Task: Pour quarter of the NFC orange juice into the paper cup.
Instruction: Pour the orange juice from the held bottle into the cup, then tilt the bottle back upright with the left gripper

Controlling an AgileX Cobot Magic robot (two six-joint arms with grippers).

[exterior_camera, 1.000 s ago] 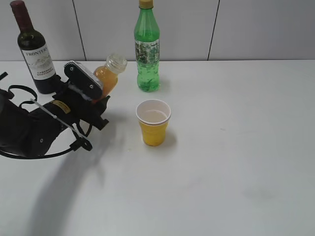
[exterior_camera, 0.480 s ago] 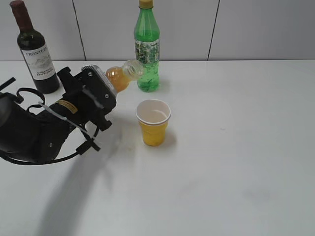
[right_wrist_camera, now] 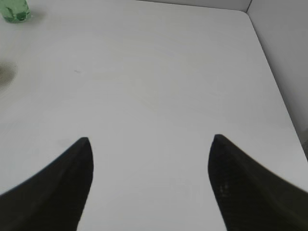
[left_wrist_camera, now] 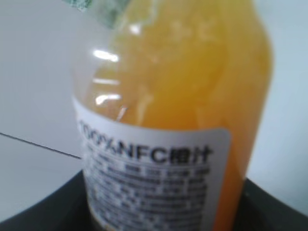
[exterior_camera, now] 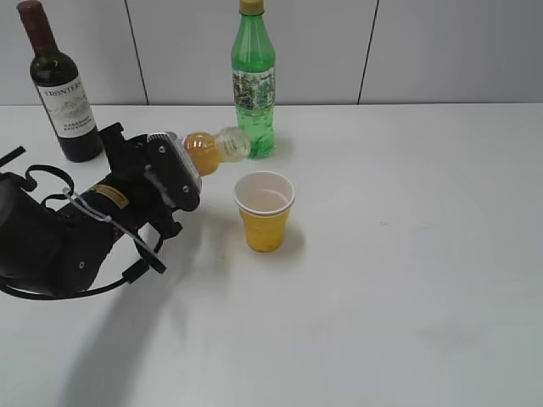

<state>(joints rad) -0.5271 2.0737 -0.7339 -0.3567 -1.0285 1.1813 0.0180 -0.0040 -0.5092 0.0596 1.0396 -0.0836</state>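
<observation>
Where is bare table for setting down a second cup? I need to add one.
Bare table lies open right of the paper cup and across the front. The back left is crowded: wine bottle, green bottle, and the left claw tilting the NFC orange juice.

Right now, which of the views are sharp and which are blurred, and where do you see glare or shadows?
Exterior view: sharp, soft light; the left gripper casts a faint shadow on the table. Left wrist view: the NFC orange juice fills the frame, slightly blurred, white glare spots on its shoulder, small print unreadable. Right wrist view: the right gripper fingertips dark and soft-edged; table evenly lit.
</observation>
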